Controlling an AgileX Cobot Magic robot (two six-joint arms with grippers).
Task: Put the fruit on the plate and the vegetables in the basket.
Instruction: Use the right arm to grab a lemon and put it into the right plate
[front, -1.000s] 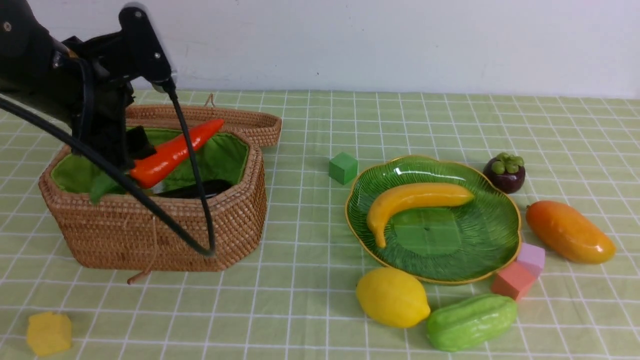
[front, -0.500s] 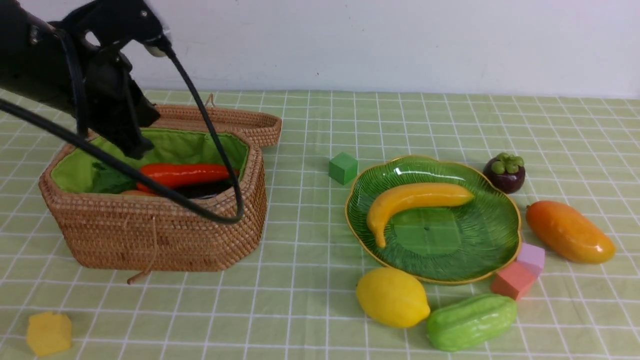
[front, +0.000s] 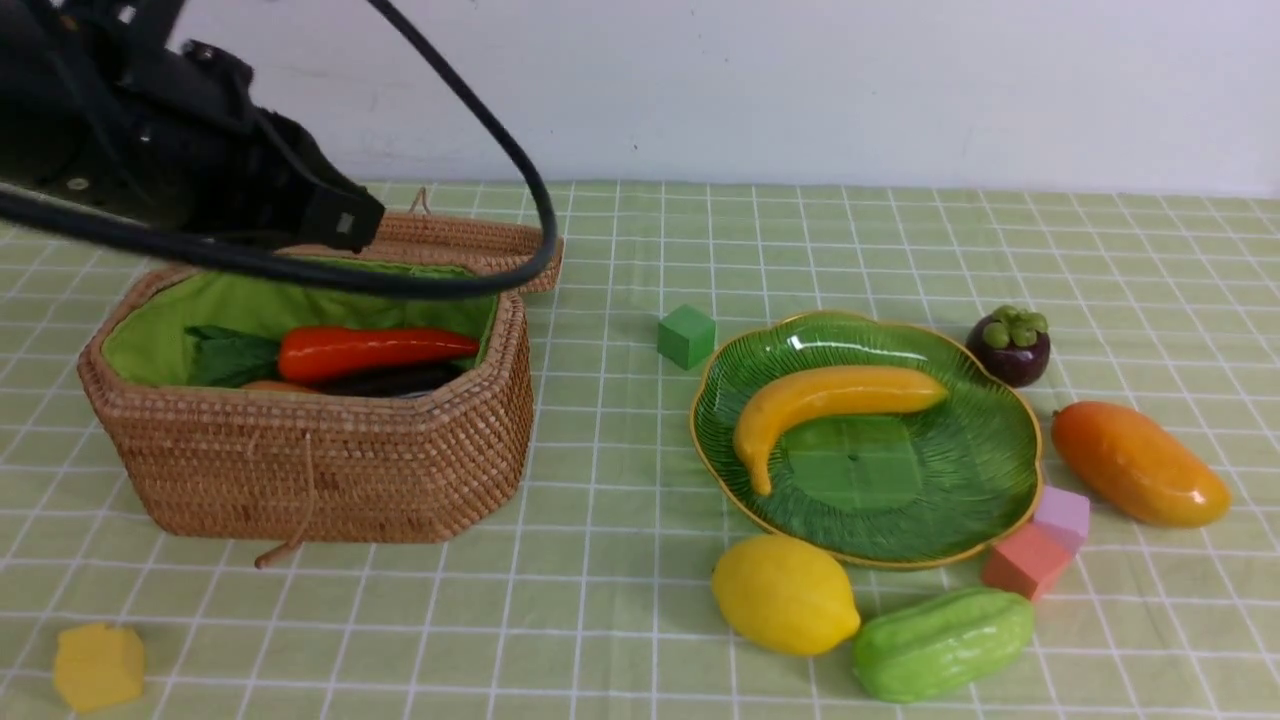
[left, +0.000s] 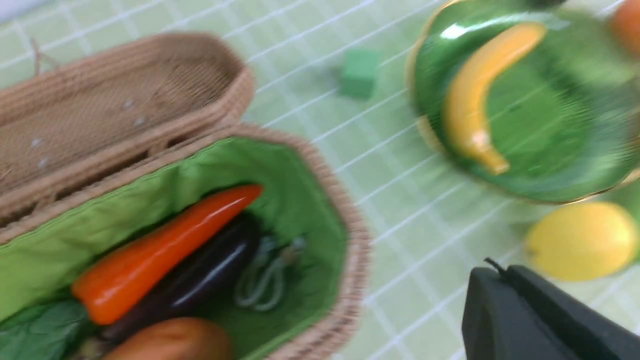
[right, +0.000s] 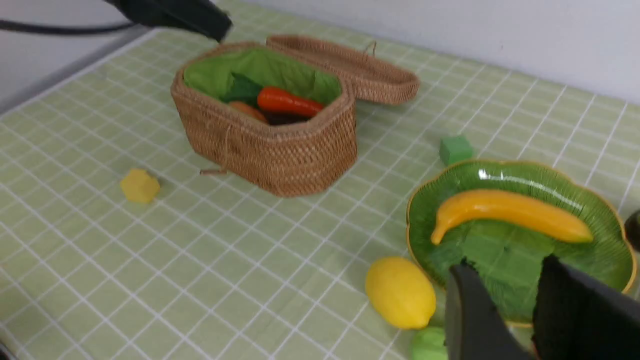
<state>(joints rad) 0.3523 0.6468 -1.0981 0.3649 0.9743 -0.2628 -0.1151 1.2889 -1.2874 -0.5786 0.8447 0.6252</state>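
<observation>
The carrot (front: 375, 350) lies in the open wicker basket (front: 330, 460) on the dark eggplant (front: 390, 380), with the potato (left: 170, 342) beside them. My left gripper (front: 345, 218) hangs above the basket's back edge, shut and empty. The banana (front: 830, 400) lies on the green plate (front: 880, 530). The lemon (front: 785, 595) and the green gourd (front: 940, 642) lie on the cloth in front of the plate. The mango (front: 1140, 463) and mangosteen (front: 1010, 345) lie to its right. My right gripper (right: 507, 265) is open and empty high up in front of the plate; it is out of the front view.
The basket's lid (front: 450, 240) lies open behind it. A green cube (front: 687, 335) sits left of the plate. Pink (front: 1025, 560) and lilac (front: 1063, 515) cubes touch its front right rim. A yellow cube (front: 97, 665) sits at the front left.
My left gripper let the carrot go into the basket, then rose and swung back above it. The carrot now lies flat inside.
</observation>
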